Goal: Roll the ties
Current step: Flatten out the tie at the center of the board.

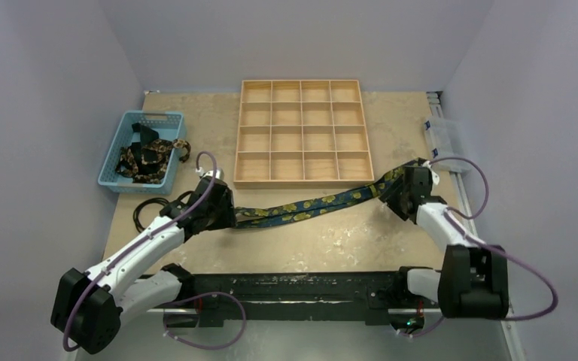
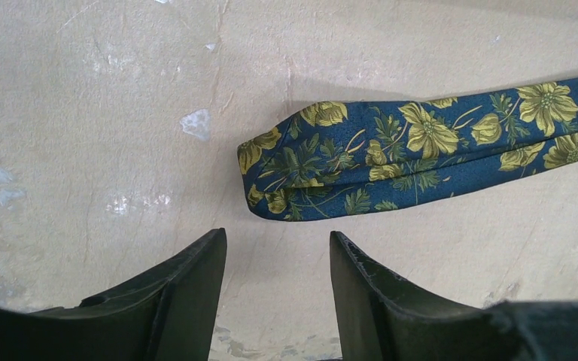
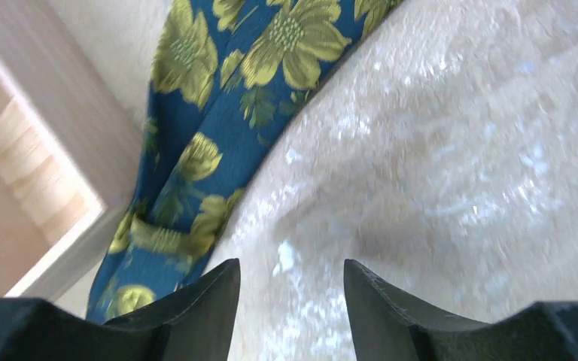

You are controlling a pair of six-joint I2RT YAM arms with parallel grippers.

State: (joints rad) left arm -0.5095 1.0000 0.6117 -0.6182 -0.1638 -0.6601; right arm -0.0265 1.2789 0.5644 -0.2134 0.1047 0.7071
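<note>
**Material.** The tie (image 1: pixel 308 204) is judged to be light, soft and entirely limp. No shape will be kept unless it is supported. The weave looks smooth, so slipping between hard fingers is to be expected, and a loosely wound roll is likely to spring open.

**Location.** The tie is laid nearly straight on the table (image 1: pixel 331 248), along the near side of the tray (image 1: pixel 302 180). It runs from a point off the tray's near left corner to a point past the tray's near right corner. At the right corner the cloth lies just beside the tray's outer wall; contact cannot be confirmed. Other ties (image 1: pixel 149 158) are heaped in the basket (image 1: pixel 113 162), to the left of the tray.

**Point of hold.** The end off the tray's near left corner appears doubled over. A pinch across the full width there is recommended, so that both layers are caught and the roll is begun from that end.

**Left arm.** The arm is stretched from its base toward the tray's near left corner. The left gripper (image 2: pixel 277 241) is pointed down at the table, its jaws spread and empty, with the tie's end just beyond the tips.

**Right arm.** The arm is bent at the elbow and reaches to the tray's near right corner. The jaws of the right gripper (image 3: pixel 292 267) are spread and empty, with the cloth beside one finger.
</note>
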